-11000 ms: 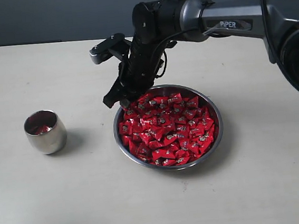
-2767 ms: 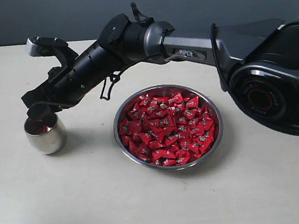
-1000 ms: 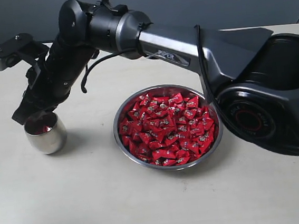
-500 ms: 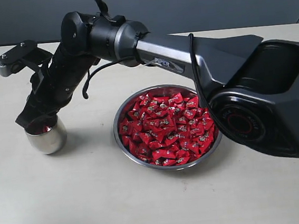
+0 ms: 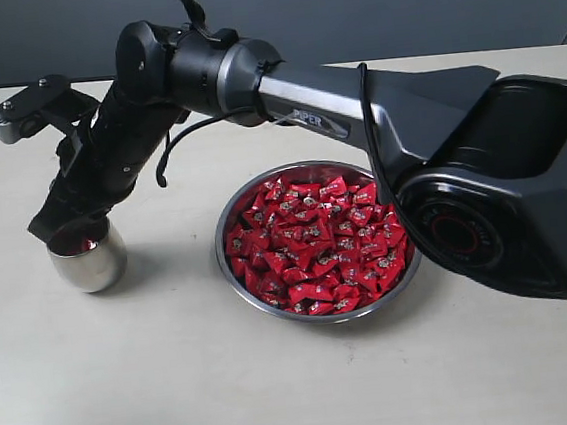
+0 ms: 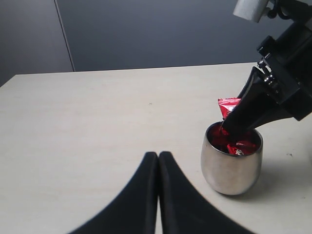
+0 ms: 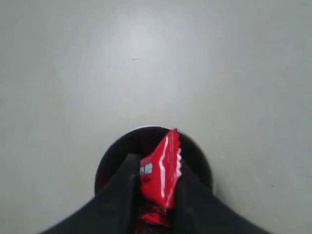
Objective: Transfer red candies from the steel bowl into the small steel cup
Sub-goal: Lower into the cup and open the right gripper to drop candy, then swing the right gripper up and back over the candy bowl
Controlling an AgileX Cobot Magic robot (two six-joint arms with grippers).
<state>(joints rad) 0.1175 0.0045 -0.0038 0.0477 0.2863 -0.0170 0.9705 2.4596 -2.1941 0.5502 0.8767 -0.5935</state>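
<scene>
Candy, one piece in a shiny red wrapper, is what the right gripper [image 5: 57,231] has between its black fingers [image 7: 124,187]. The jaws are pinched on this red candy [image 7: 164,174], which sticks up past the fingertips with its crimped edge showing. From the left arm's camera, the red candy [image 6: 228,105] sits just above the rim of the small steel cup [image 6: 229,171], while the tip of the right gripper [image 6: 228,127] dips into the cup's mouth. A few more wrapped pieces [image 6: 241,146] lie inside the cup.

Standing by the pale table [image 5: 179,383], I see the small steel cup [image 5: 92,264] upright at nine o'clock from the steel bowl [image 5: 418,232], apart from it with bare tabletop between. The bowl is heaped with red candies [image 5: 316,234]. The right arm comes in from three o'clock, passes over the twelve o'clock side of the bowl and slants down to the cup.

The left gripper [image 6: 158,159] has its two dark fingers pressed together with nothing between them. It points to the left of the cup from a little way off, over bare table. Looking down the right wrist, the dark inside of the small steel cup [image 7: 196,152] lies directly beneath the pinched candy.
</scene>
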